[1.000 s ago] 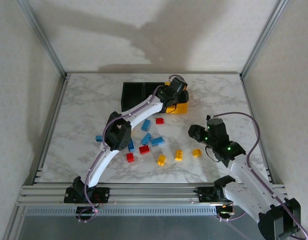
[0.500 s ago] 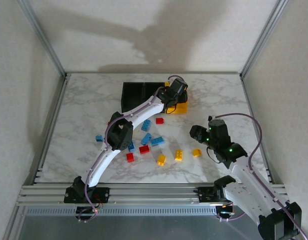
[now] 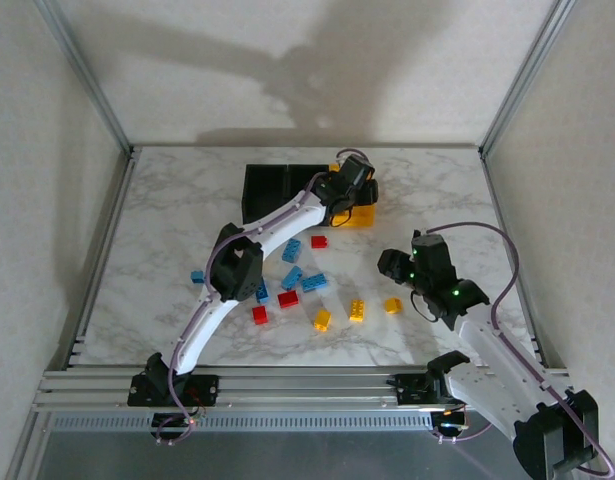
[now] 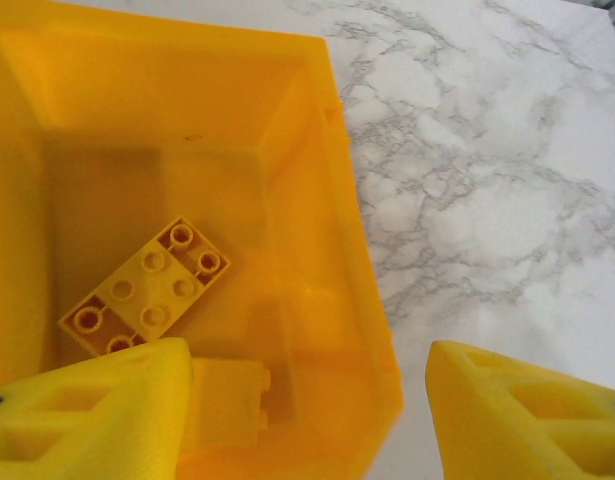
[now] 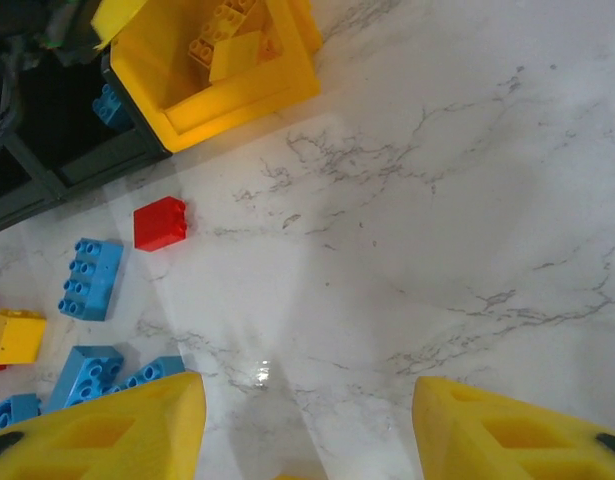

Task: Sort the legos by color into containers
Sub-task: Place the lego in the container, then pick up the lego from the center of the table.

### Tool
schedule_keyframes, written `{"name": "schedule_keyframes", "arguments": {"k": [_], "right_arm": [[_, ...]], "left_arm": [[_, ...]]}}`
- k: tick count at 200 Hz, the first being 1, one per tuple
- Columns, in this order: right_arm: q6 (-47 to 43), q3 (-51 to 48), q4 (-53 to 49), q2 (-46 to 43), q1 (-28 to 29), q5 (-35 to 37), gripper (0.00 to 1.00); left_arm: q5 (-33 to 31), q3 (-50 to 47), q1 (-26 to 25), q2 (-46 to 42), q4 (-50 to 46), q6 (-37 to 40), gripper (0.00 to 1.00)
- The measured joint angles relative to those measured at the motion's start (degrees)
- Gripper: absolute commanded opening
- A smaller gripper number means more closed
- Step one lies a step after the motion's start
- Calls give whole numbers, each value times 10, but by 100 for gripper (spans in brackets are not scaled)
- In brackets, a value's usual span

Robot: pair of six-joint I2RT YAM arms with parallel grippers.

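Marbled tabletop (image 3: 177,230) bears loose legos (image 3: 292,277) to the left of the right gripper (image 5: 307,420), whose jaws stand apart, empty, above bare stone. Left gripper (image 4: 307,400) hangs spread and empty over the yellow bin (image 4: 362,260); yellow bricks (image 4: 147,290) lie inside, beneath it.

- Table (image 3: 187,230): white marble with grey veins.
- Black bins (image 3: 272,185), two of them, joined to one yellow bin (image 4: 327,150).
- Loose bricks: blue bricks (image 3: 314,282), red bricks (image 3: 288,298), yellow bricks (image 3: 321,320).
- Brick in the yellow bin (image 4: 147,290): yellow.
- Left fingers (image 4: 87,420) and right fingers (image 5: 517,430): yellow.
- Blue patch (image 5: 112,100) in a black bin, probably a brick.
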Motion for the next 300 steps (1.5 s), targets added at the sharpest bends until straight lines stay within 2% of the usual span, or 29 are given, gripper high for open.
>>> {"name": "schedule_keyframes", "arguments": {"k": [79,114,162,207,240,274,300], "right_arm": [[-15,40,14,49,0,-13,55],[-17,56,20,80,12,-17,55],[-12,80,36,127,57,-14,54],[-1,84,48,166,68,-10,53],[0,103,54,204,68,-10,53],[-13,124,61,244,68,-11,52],[-15,125,68,250,68,-12,52]], "left_arm": [[17,-363,-8,-352,60,10,64],[10,-500,-4,-452,60,9,65],[-3,-658,13,-559,52,-6,70],[0,-718,17,-566,48,-6,65],[10,-719,17,-521,44,1,62],[30,-718,17,-473,32,8,65],[37,-717,17,-454,23,17,62]]}}
